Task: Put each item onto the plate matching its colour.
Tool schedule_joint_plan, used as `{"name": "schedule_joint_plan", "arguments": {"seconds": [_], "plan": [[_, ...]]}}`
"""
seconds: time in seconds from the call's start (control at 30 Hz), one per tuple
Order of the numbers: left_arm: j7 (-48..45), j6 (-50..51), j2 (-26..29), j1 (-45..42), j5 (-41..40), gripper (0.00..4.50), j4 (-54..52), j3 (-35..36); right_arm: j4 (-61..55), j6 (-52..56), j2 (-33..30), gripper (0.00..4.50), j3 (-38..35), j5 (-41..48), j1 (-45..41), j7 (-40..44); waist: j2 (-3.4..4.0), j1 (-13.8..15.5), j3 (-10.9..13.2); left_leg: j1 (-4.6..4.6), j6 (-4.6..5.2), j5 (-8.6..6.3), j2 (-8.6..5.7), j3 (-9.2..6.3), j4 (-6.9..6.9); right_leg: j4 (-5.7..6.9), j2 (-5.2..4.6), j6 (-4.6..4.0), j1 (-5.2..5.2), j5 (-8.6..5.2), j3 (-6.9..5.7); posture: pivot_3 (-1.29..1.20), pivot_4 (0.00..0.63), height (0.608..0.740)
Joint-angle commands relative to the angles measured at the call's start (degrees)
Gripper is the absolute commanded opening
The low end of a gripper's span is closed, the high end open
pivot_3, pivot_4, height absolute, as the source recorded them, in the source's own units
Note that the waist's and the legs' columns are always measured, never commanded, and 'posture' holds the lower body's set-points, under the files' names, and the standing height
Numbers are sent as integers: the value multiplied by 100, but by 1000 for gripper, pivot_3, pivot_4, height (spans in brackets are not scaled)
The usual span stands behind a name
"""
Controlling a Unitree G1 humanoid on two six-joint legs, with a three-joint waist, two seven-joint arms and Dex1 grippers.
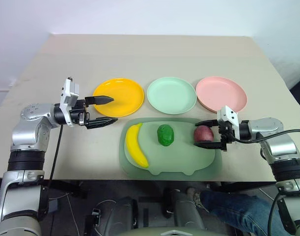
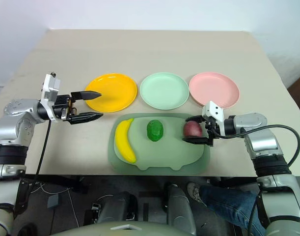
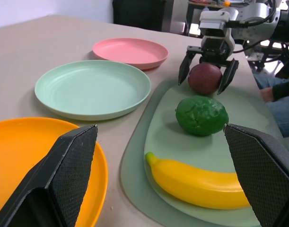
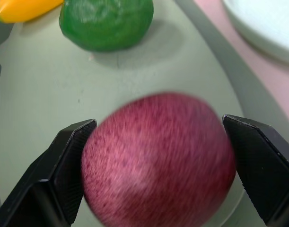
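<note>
The right hand (image 1: 208, 132) is straddling the smooth maroon round toy fruit (image 1: 203, 133), fingers narrowing around it, while the wide-open left hand (image 1: 104, 111) is hovering farther off.

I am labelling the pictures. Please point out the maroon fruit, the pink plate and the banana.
maroon fruit (image 1: 203, 132), left eye view, its top.
pink plate (image 1: 221, 93), left eye view, its bare middle.
banana (image 3: 196, 182), left wrist view, its middle.

Bright, even light falls from above, leaving soft, faint shadows on the worktop (image 1: 154, 54). The maroon fruit (image 4: 158, 163) close to the right wrist camera is blurred.
</note>
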Motion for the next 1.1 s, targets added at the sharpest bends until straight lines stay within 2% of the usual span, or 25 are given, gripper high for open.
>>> {"name": "schedule_joint_plan", "arguments": {"seconds": [0.03, 0.07, 0.1, 0.27, 0.37, 0.43, 0.63, 0.87, 0.93, 1.0, 1.1], "plan": [[6, 12, 101, -36, -41, 4500, -217, 102, 158, -38, 71, 3588, -98, -38, -347, -186, 0, -3, 0, 0, 0, 0, 0, 0, 0, 1, 0, 0, 0, 0, 0, 0, 150, 740], [14, 18, 103, -33, -45, 4500, -226, 107, 67, 14, 28, 3300, -115, 65, -331, -22, 0, -4, 0, 1, -1, 1, 1, -1, 0, 1, 1, -1, 0, 0, 0, 0, 150, 740], [19, 23, 104, -30, -49, 4500, -233, 111, 3, 35, -3, 3202, -128, 132, -313, 91, 0, -3, 0, 1, -1, 1, 1, -2, -1, 1, 2, -1, 0, 0, 0, 0, 150, 740], [31, 23, 90, 60, -63, 4500, -278, 118, 166, 917, 198, 3199, -749, 877, -940, -158, 1, -2, 1, -1, -4, 2, 0, 0, 2, 1, 0, 0, 0, 0, 1, 0, 150, 740], [61, 22, 55, 91, -82, 4500, -302, 122, 837, 982, 420, 3197, -1223, 1025, -1636, -914, 1, -6, 1, 0, -5, 3, 2, -2, 1, 2, 2, -1, -1, 0, 0, 0, 150, 740], [68, 16, 34, 102, -86, 4500, -305, 118, 1396, 577, 495, 3197, -1306, 785, -1972, -1320, 1, -9, 1, 0, -5, 3, 2, 1, 1, 1, 1, -1, -1, 0, 0, 0, 150, 740], [85, 32, 53, 122, -134, 4500, -354, 161, 3639, -539, 490, 3197, -701, -749, -2792, -3146, 0, -2, 0, -4, -4, 2, -2, 2, -3, -3, -4, -1, -1, 0, 1, 0, 150, 740], [113, 67, 117, 242, -173, 4500, -483, 234, 4444, -1207, 556, 3197, -525, -1211, -2926, -3255, 3, -61, 2, -8, -7, 4, 2, 16, -10, 2, 1, -1, -18, 0, 10, 0, 150, 740], [125, 79, 125, 249, -165, 4500, -489, 245, 4470, -1187, 607, 3925, -647, -1123, -3007, -3203, 3, -57, 1, -8, -7, 4, 3, 17, -10, 2, 2, -1, -18, 0, 10, 0, 150, 740], [129, 92, 127, 256, -164, 4500, -492, 249, 4471, -1131, 623, 4453, -734, -1039, -3056, -3052, 3, -53, 2, -8, -7, 4, 4, 18, -10, 1, 1, -1, -18, 0, 11, 0, 150, 740], [127, 101, 120, 233, -172, 4500, -473, 242, 4412, -1346, 598, 4485, -681, -1157, -3042, -3119, 2, -46, 1, -8, -7, 4, 4, 18, -10, 2, 1, 0, -18, 0, 11, 0, 150, 740]]}}
